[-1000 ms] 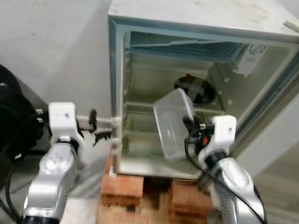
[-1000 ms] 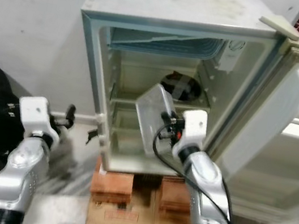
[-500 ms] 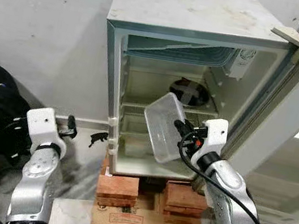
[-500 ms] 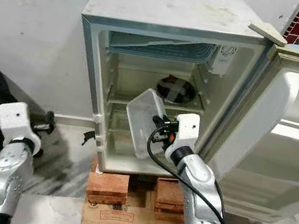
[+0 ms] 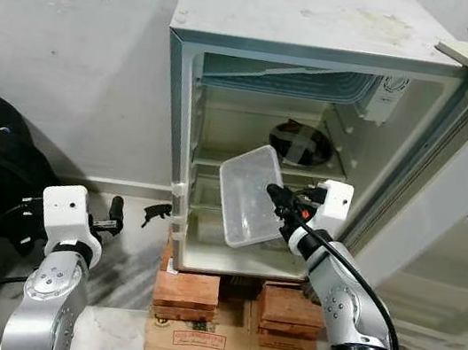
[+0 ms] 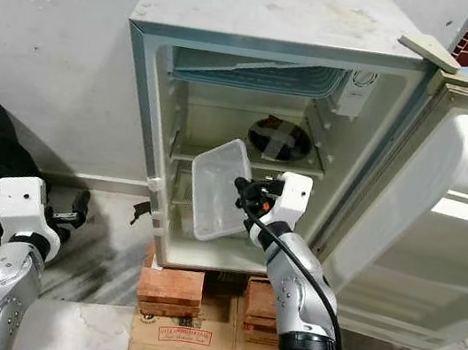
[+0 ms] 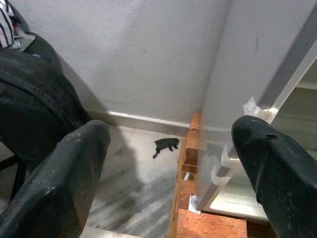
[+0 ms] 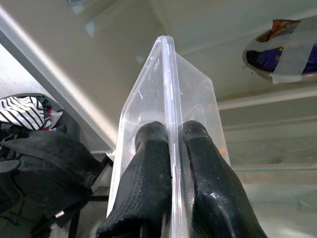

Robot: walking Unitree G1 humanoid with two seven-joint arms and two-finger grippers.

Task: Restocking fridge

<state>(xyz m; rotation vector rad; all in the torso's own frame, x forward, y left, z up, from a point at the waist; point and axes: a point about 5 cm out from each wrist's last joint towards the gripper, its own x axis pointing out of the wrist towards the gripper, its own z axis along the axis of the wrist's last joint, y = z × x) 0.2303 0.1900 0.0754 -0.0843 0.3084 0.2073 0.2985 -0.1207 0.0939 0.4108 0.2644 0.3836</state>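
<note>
A clear plastic container [image 5: 251,194] is held tilted before the open fridge [image 5: 321,82], its rim pinched by the right gripper [image 8: 171,148]. In the left wrist view, the left gripper [image 7: 168,163] is seen spread wide, holding nothing, above the floor.

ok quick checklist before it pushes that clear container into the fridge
1. Grip: right gripper pinches the rim of the clear container, fingers on both sides. Ok.
2. Fridge door swung wide open. Ok.
3. Container attitude: tilted on edge, not level for a shelf. Not ok.
4. Upper shelf: a taped round dish sits at the back. Room there, cannot tell.
5. Lower compartment behind the container: partly hidden. Cannot tell.
6. Left gripper open, low beside the fridge, apart from it. Ok.
</note>
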